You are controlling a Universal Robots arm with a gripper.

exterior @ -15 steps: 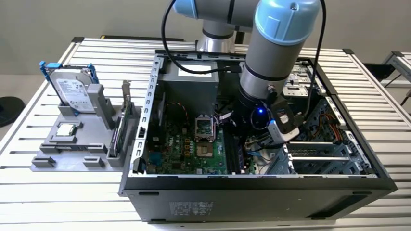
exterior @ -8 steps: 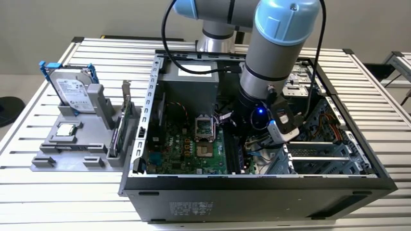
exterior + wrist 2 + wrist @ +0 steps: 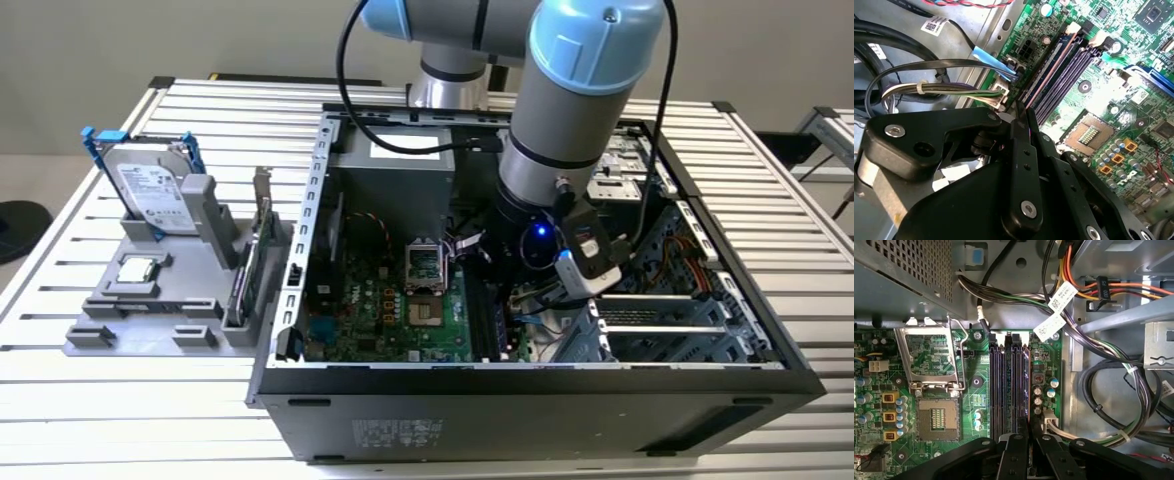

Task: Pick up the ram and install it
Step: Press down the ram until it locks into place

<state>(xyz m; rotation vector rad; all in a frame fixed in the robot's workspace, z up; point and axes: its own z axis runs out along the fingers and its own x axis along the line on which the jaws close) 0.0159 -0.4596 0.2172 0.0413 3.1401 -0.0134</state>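
Inside the open black computer case [image 3: 307,300], the black gripper [image 3: 1024,427] pinches the thin dark ram stick [image 3: 1027,385] edge-on over the green motherboard's [image 3: 979,395] black slots [image 3: 999,385].

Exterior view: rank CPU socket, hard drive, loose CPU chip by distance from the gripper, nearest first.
Gripper is inside the case, over the memory slots.
1. CPU socket, on the motherboard just toward the exterior view's left.
2. Loose CPU chip, on the grey holder outside the case.
3. Hard drive, upright at the holder's back.
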